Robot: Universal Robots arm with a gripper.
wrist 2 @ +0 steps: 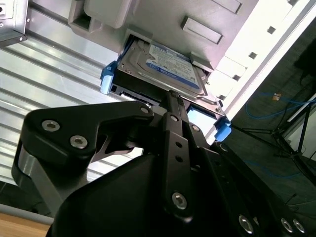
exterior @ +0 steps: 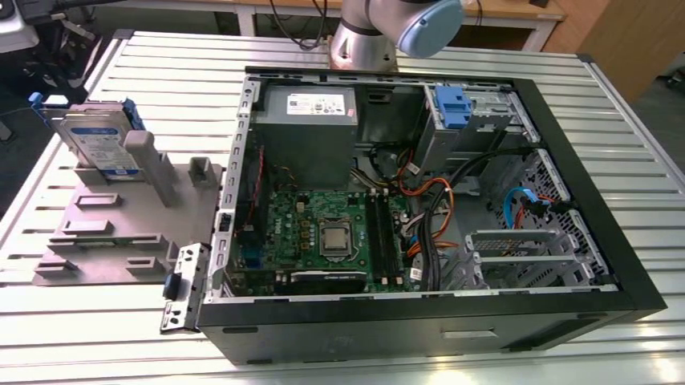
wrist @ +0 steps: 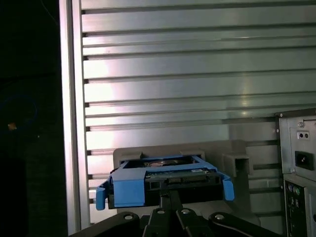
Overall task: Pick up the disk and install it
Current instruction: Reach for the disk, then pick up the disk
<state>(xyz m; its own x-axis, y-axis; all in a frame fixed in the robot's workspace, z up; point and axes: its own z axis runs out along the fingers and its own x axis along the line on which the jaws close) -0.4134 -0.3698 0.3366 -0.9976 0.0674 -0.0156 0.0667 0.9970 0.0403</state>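
Exterior view: disk [exterior: 99, 144] seen standing on edge in the grey fixture [exterior: 107, 233], upper left of the frame, on the slatted metal table [exterior: 599, 80], beside the open computer case [exterior: 428, 317]. A fixture post [exterior: 147, 164] stands just beside the disk. Both wrist views: gripper [wrist 2: 173, 97] [wrist: 166, 196] recorded close at the disk's edge, fingers clenched together, nothing held; contact cannot be told. Label face is shown in the second wrist view, blue rails [wrist: 129, 185] edge-on in the first
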